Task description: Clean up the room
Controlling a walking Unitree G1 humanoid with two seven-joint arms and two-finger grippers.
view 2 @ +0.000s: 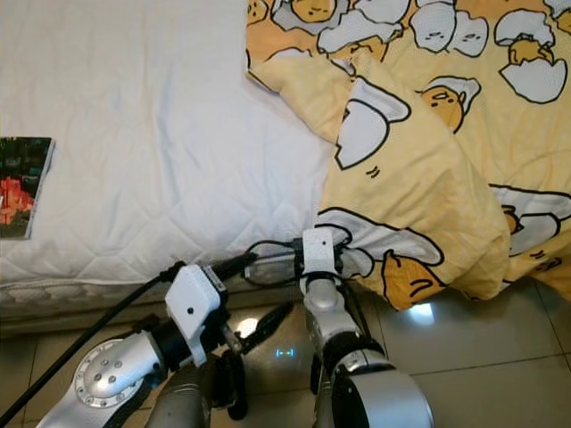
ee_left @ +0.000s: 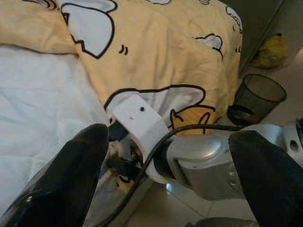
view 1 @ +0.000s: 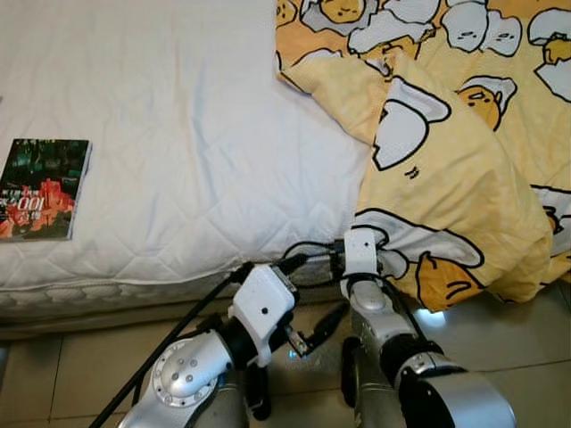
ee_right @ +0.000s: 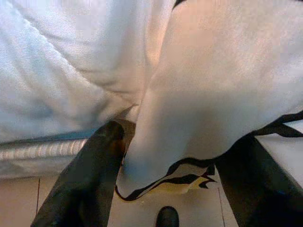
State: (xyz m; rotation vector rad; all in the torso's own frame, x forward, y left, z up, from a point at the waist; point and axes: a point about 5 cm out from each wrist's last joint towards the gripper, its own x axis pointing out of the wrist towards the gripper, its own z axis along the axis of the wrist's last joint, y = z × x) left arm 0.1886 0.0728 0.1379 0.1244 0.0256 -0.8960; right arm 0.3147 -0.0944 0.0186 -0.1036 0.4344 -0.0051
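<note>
A white quilted bed (view 1: 178, 134) fills the scene before the robot, with a yellow blanket (view 1: 464, 178) printed with cartoon eggs heaped over its right part and spilling over the near edge toward the tiled floor (view 1: 508, 339). The right hand (ee_right: 165, 189) is at that hanging edge, its two black fingers (ee_right: 90, 175) spread wide with the lowest fold of the blanket between them; the fingers stand on either side of the cloth and do not visibly pinch it. The left hand (ee_left: 165, 189) is lower and to the left, by the bed's side, its fingers also wide apart and holding nothing, pointed across at the right arm's silver wrist (ee_left: 203, 156). A book (view 1: 43, 189) with a dark cover lies flat on the bed near its left edge, well apart from the blanket. A dark mesh bin (ee_left: 260, 97) stands on the floor beyond the blanket's corner.
</note>
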